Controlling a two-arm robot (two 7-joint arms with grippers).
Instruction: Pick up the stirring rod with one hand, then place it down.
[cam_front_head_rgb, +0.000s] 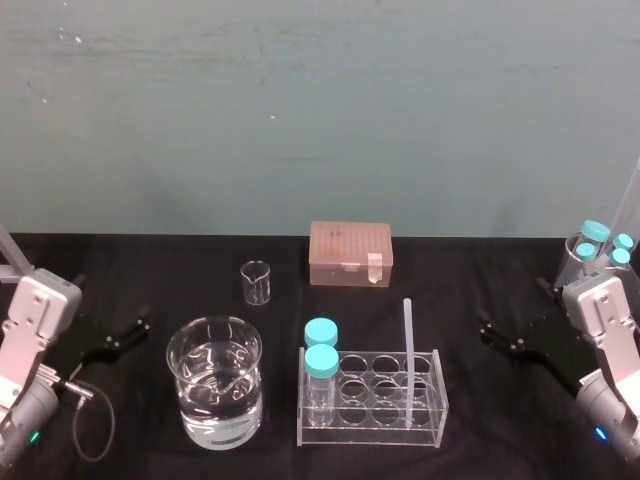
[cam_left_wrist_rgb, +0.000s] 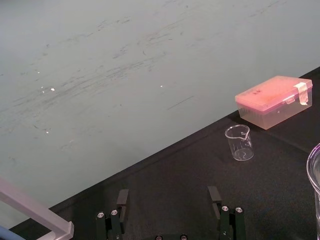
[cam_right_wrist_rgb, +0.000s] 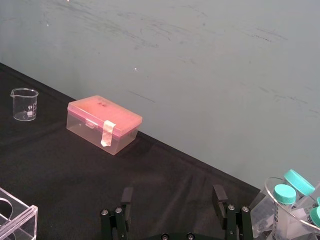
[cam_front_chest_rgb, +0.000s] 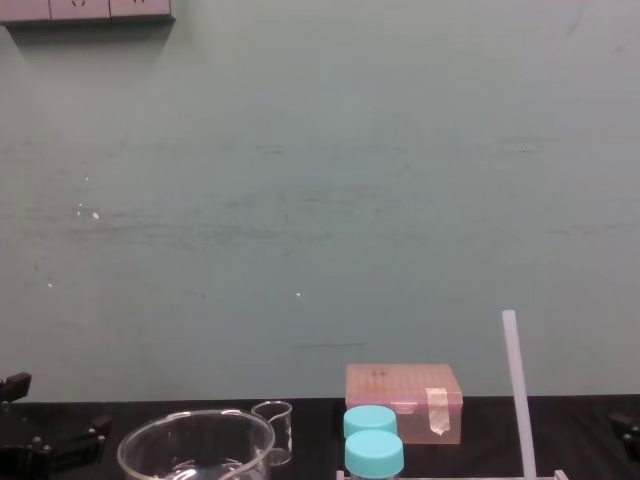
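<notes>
Stirring rod (cam_front_head_rgb: 408, 360): it is stood upright in the clear rack (cam_front_head_rgb: 437, 402), in a well on the rack's 3 o'clock side; the row cannot be told. It is gripped by nothing.
Rod height: in the chest view the rod (cam_front_chest_rgb: 518, 390) is seen rising well above the blue-capped bottles (cam_front_chest_rgb: 372, 438).
Bottles (cam_front_head_rgb: 321, 358): they are set in the rack's 9 o'clock column.
Left gripper (cam_front_head_rgb: 128, 333): it is held at 9 o'clock from the large water-filled beaker (cam_front_head_rgb: 214, 382), apart from it; the jaws are spread, with nothing between them.
Right gripper (cam_front_head_rgb: 498, 338): it is held at 3 o'clock from the rack, apart from it; the jaws are spread and empty.
Small beaker (cam_front_head_rgb: 256, 282): it is placed at 1 o'clock from the large beaker.
Pink box (cam_front_head_rgb: 350, 254): it is set at 12 o'clock from the rack, lid closed.
Surface (cam_front_head_rgb: 150, 265): it is covered in black.
</notes>
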